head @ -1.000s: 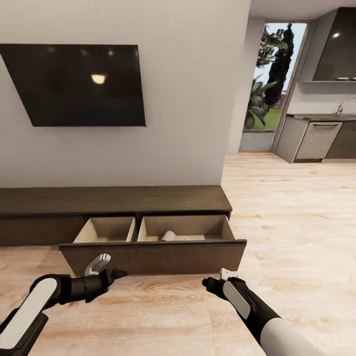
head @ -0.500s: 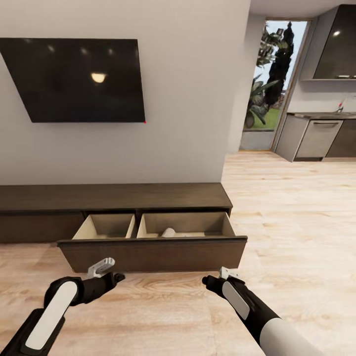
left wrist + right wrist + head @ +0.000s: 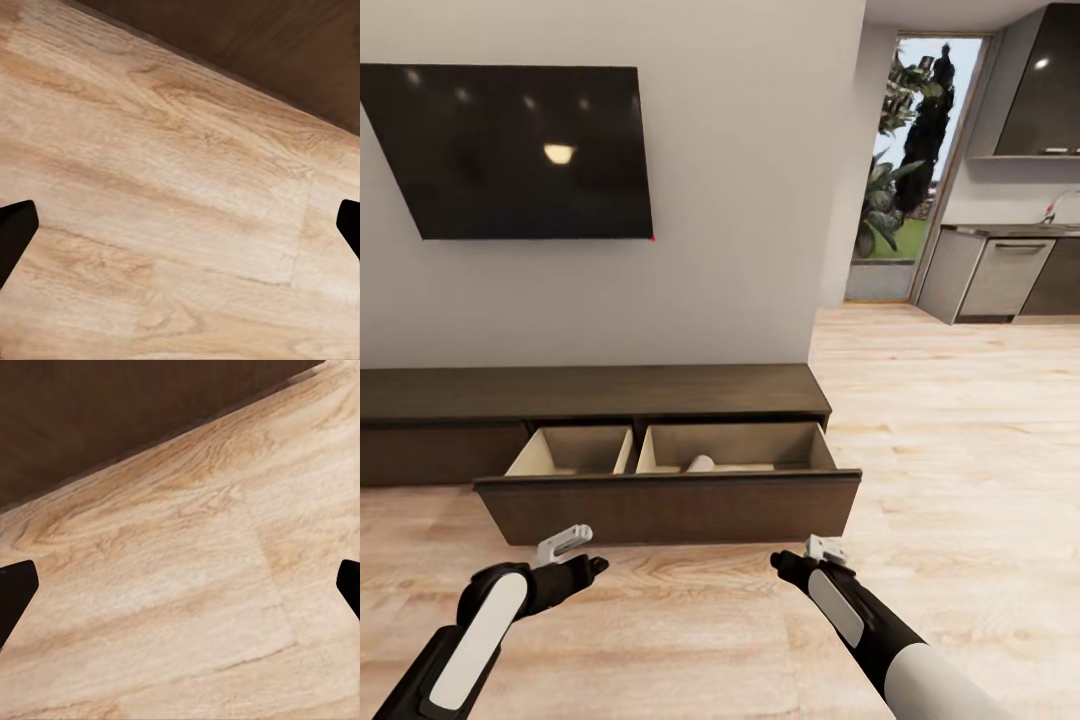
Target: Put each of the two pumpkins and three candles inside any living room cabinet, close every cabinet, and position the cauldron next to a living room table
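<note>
Across the middle of the head view runs the cabinet [image 3: 590, 392], long, low, dark brown, under a black TV [image 3: 510, 150] in the upper left. Its drawer [image 3: 670, 505] is pulled out toward the robot, two pale compartments exposed. Left compartment looks bare. Right compartment holds one candle [image 3: 700, 463], lying at the near wall, partly hidden by the drawer front. No pumpkins, other candles or cauldron visible from this spot. Kitchen units [image 3: 1000, 280] at the upper right, well apart.

Floor [image 3: 960, 450], light plank, fills the lower half.

Left gripper [image 3: 592, 566] at lower left, low over the floor, near the drawer front but apart from it. Wrist view: both fingertips at opposite edges, wide gap, nothing between — released, empty.

Right gripper [image 3: 778, 566] at lower centre-right, likewise just short of the drawer front. Its wrist view: tips far apart, bare floor between — released, empty.

Judgement: hands are free, one candle stowed, most items outstanding. Best to leave the drawer open for further drops and go fetch the rest; closing now would cost a reopening. When closing, press flat and evenly on the front with both grippers, since a one-sided push may skew it. Keep the arms tucked when turning to avoid clipping the front.
</note>
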You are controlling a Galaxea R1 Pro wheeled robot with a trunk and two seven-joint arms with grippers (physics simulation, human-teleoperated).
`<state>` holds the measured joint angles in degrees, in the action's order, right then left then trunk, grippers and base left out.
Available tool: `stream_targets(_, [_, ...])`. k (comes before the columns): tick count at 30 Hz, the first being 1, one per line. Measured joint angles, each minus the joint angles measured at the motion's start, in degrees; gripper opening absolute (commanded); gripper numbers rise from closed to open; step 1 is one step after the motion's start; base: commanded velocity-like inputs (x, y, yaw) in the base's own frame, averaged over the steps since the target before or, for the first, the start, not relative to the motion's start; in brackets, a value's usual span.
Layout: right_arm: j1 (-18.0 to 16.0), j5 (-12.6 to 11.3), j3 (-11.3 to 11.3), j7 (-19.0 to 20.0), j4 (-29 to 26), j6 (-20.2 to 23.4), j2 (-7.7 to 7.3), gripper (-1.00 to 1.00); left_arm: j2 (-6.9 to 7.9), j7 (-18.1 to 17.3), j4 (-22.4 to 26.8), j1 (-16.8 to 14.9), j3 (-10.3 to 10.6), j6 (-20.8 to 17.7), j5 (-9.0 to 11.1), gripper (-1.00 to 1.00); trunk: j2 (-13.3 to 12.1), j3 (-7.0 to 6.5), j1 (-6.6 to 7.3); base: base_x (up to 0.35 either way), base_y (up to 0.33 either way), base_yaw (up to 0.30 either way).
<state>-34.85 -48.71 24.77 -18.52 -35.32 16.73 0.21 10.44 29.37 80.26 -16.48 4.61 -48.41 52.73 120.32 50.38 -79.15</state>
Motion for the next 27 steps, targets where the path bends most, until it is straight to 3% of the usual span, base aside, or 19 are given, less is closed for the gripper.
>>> stream_targets(6, [0.0,0.4,0.3,0.0,0.1,-7.2,0.00,1.00,-0.71,0.0,-0.3,0.0,0.0,1.0,-3.9,1.00,2.4,1.08,-1.32,0.000,0.000,0.000])
stream_targets(15, [0.0,7.6,1.6,-0.2,0.4,-15.7,0.08,1.00,-2.44,0.0,-2.8,0.0,0.3,7.8,-8.8,1.00,6.0,2.69,-3.30,0.000,0.000,0.000])
stream_targets(20, [0.0,9.0,1.6,-0.3,0.5,-17.2,0.11,1.00,-3.91,0.0,-3.9,0.0,2.0,9.7,-13.7,1.00,8.0,3.59,-4.39,0.000,0.000,0.000])
stream_targets(21, [0.0,9.1,1.6,-0.4,0.7,-17.3,0.15,1.00,-4.93,0.0,-4.5,0.0,2.7,11.2,-16.0,1.00,8.4,3.77,-4.62,0.000,0.000,0.000])
stream_targets(23, [0.0,9.2,1.7,-0.4,2.2,-17.4,0.17,1.00,-6.07,0.0,-5.6,0.0,3.0,13.0,-17.7,1.00,9.2,4.13,-5.06,0.000,0.000,0.000])
stream_targets(27, [0.0,10.9,2.7,-0.4,7.4,-17.6,0.84,1.00,-7.12,0.0,-6.8,0.0,3.2,14.0,-18.9,1.00,10.8,4.85,-5.93,0.000,0.000,0.000])
